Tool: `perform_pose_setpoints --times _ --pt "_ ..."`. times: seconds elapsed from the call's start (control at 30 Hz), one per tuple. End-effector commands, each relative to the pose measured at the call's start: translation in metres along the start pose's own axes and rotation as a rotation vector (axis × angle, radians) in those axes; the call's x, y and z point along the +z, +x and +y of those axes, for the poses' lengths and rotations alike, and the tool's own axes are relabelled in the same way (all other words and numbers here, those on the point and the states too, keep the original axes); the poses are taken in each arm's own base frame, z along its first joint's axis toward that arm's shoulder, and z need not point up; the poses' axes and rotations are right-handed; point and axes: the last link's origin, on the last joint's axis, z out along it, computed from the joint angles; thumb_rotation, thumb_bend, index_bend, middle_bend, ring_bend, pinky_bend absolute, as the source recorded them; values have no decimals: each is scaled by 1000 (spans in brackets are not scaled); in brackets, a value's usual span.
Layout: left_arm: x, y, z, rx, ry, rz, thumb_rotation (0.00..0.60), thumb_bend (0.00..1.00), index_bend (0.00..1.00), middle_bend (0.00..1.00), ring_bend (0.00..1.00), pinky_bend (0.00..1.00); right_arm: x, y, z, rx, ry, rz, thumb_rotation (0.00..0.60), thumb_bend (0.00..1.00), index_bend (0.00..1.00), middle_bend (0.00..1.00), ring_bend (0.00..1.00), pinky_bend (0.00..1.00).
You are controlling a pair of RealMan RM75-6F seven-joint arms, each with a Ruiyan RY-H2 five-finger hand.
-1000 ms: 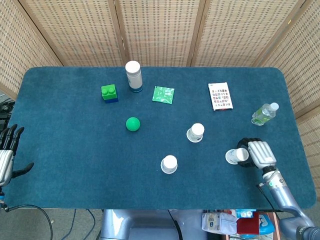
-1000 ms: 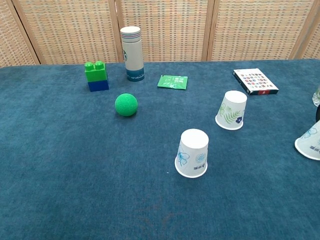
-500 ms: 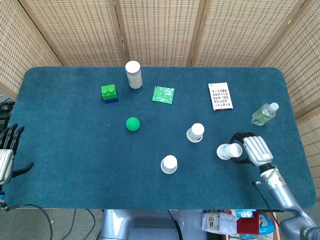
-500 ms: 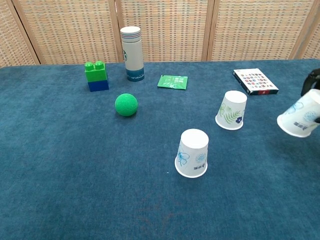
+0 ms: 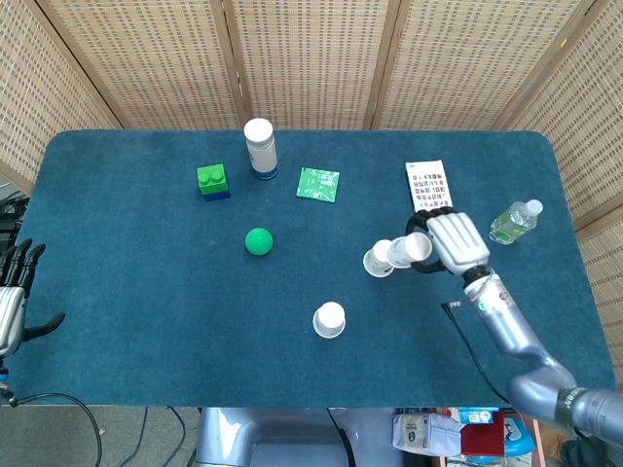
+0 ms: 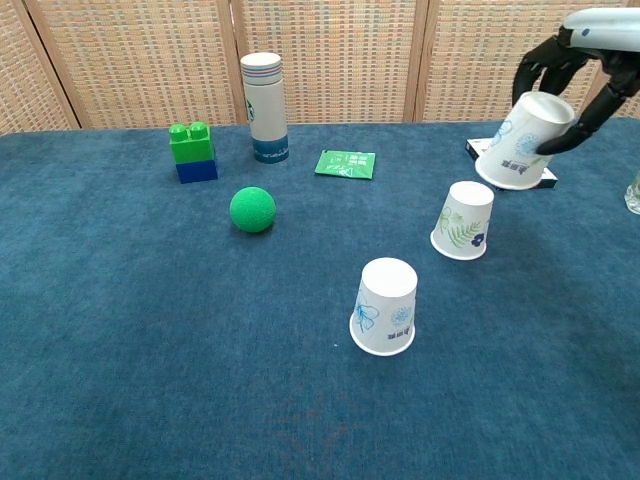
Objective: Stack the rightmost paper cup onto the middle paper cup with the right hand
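Holding the tilted cup [image 6: 523,142] in your right hand [image 5: 450,243] above the middle cup [image 6: 463,220], mouth downward, suits nesting; level it before lowering.

No text is resolving into readable words in either view. The held paper cup [image 6: 522,140] is bearing dark printed lines too small to read; the green packet [image 6: 345,163] and the card box [image 5: 429,185] are showing markings that are blurring beyond legibility.
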Motion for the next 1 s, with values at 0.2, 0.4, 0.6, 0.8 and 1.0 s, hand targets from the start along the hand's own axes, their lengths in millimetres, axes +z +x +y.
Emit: perform_pose_setpoints --times 0.2,0.4,0.6,0.8,1.0 --pt "3 0 1 -7 -10 2 600 182 0 0 0 0 17 -6 -12 -16 -20 -43 600 337 491 455 381 331" --pt "5 -1 0 -10 -9 -6 600 182 0 0 0 0 24 -13 -16 -10 -26 -52 600 337 491 454 381 331" --pt "5 -1 0 -10 -10 -5 600 182 0 0 0 0 30 -18 -19 -6 -36 -63 600 336 491 450 381 331" --pt "5 0 -1 -14 -7 -5 600 182 0 0 0 0 34 -24 -19 4 -54 -91 600 337 485 392 371 331" --pt "6 1 -2 -18 -3 -4 600 182 0 0 0 0 35 -26 -18 9 -53 -103 600 51 312 128 217 310"
